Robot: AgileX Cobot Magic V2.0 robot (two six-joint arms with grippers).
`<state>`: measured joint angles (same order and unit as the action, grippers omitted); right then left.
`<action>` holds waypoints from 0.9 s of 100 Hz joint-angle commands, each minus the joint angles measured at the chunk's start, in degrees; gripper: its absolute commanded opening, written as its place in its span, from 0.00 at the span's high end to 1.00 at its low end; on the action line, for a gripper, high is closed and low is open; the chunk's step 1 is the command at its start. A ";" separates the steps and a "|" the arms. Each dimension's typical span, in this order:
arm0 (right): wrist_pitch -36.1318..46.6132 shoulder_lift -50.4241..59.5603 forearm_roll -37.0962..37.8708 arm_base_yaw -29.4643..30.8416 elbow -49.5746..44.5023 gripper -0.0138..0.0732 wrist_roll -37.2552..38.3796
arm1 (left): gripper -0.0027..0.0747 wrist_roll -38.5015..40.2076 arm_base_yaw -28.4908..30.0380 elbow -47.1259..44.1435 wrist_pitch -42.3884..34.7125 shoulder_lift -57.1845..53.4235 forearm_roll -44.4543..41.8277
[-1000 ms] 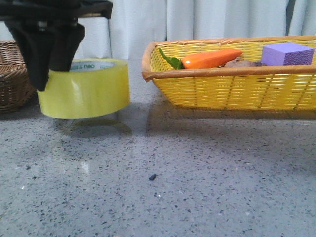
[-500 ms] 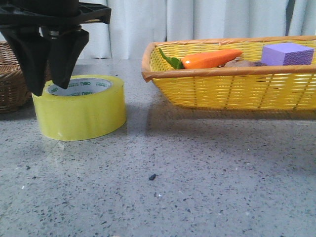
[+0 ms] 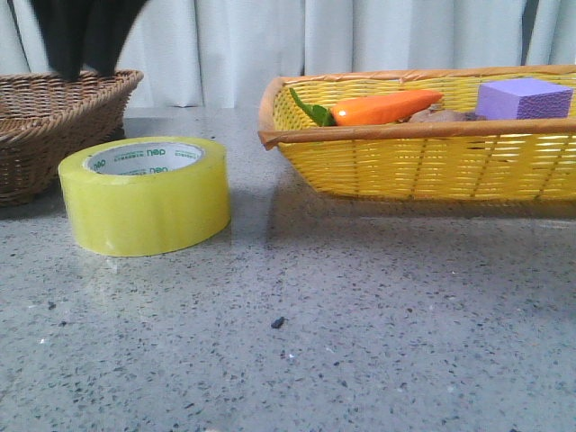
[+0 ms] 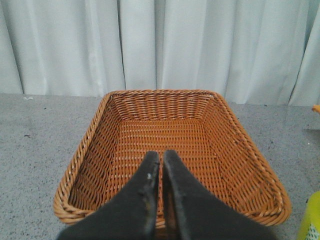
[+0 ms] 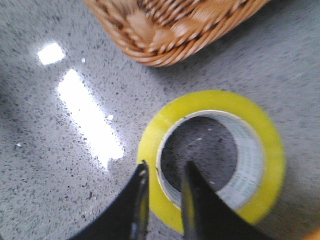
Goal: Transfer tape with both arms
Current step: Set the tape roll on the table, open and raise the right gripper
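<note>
Since a second ago your right gripper (image 5: 162,172) has set the tape (image 3: 144,193) flat on the speckled stone table (image 3: 360,342), just beside the brown wicker basket (image 3: 54,126), and lifted clear, jaws slightly parted and empty. Your left gripper (image 4: 160,160) hovers above the basket, clenched. Glossy curved film may slip when regrasped.

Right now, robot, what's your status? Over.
Left tool shut, empty, facing brown basket. Right tool slightly open above tape. Tape flat on table, ungripped. Nothing between tool and tape.
</note>
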<state>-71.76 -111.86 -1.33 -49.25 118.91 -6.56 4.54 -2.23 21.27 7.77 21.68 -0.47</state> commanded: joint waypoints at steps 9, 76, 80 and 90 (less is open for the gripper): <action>-2.88 9.47 1.33 2.22 1.78 0.93 -0.61 | 0.99 0.10 -0.15 3.92 -4.71 1.00 0.47; 6.01 32.17 8.20 4.84 -12.63 0.93 0.20 | 0.42 0.10 -21.84 9.31 -7.33 10.01 0.47; 8.42 34.62 8.51 4.84 -15.94 0.93 0.88 | 0.42 0.10 -22.89 10.50 -6.90 11.76 0.47; 13.49 40.26 9.83 4.84 -23.98 0.93 2.78 | 0.42 0.10 -25.66 13.28 -5.31 16.36 0.00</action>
<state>-66.44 -78.04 6.24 -44.60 99.83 -5.42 4.54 -25.42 30.57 5.56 34.24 -0.47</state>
